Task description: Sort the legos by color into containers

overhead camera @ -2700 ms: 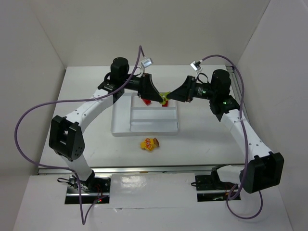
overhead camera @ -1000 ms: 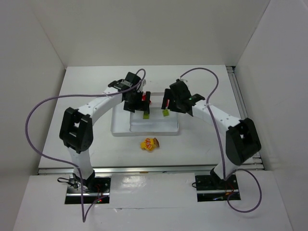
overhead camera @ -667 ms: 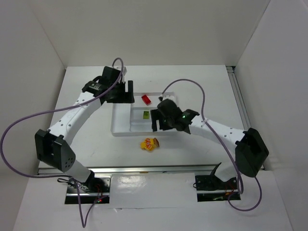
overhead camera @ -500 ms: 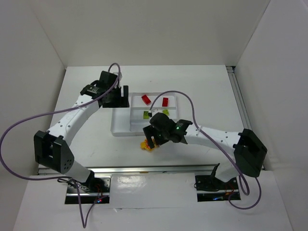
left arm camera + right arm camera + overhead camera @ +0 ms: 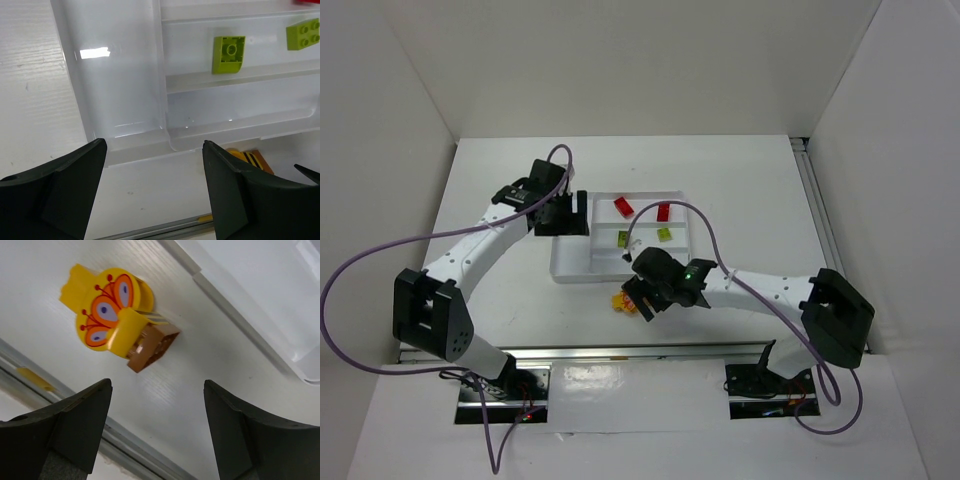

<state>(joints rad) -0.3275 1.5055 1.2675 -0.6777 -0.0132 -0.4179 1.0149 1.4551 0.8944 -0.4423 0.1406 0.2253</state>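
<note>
**Reference:** a shallow translucent-white rectangular plastic tray [image 5: 570, 265] lying on the white table [image 5: 740, 180].

**Left gripper** [image 5: 565, 215]: positioned over the tray's left side, above its 1 tall section [image 5: 115, 75]. The jaws stand wide apart. Nothing lies between them, and the black fingers [image 5: 65, 185] touch no brick.

**Right gripper** [image 5: 642, 297]: positioned just off the tray's near edge, on the side toward the arm bases. The jaws are wide apart and grip nothing. In the right wrist view its 2 dark fingers [image 5: 75, 425] flank bare table. The loose pieces lie ahead of the fingertips, not between them. Whether a finger touches the table cannot be told.

**Items inside the tray:**
- 2 small red plastic bricks [image 5: 623, 206] lie apart from each other in the narrow section farthest from the near edge.
- 2 small lime-green plastic bricks [image 5: 623, 238] lie apart from each other in the middle narrow section.

**Items outside the tray:**
- 1 rounded yellow plastic piece printed with an orange butterfly [image 5: 107, 315] lies on the table just beside the tray's near edge.
- 1 small brown-orange brick [image 5: 152, 346] touches that piece. Whether the 2 are joined cannot be told.
</note>
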